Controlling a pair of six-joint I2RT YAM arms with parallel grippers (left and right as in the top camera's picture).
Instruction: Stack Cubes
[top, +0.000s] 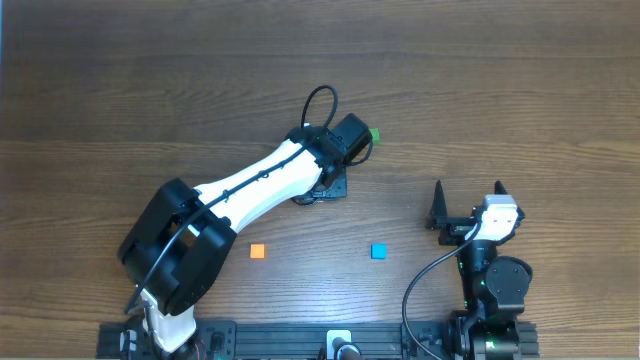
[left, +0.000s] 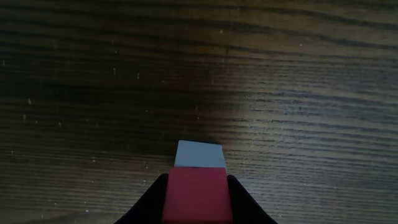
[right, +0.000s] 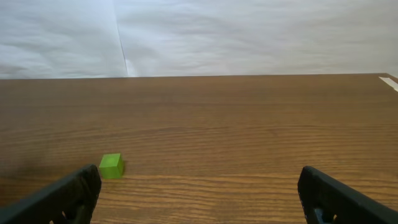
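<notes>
One red cube (left: 198, 202) is sitting pinched in the left gripper (left: 198, 184), looking light, rigid, best held by flat sides; right gripper (right: 199, 182) is gaping.

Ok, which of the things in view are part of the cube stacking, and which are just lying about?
Part of the job: red cube, held in the left gripper; pale grey cube close by it; green cube; orange cube; blue cube.
Not part of it: wooden table; white backdrop.
</notes>
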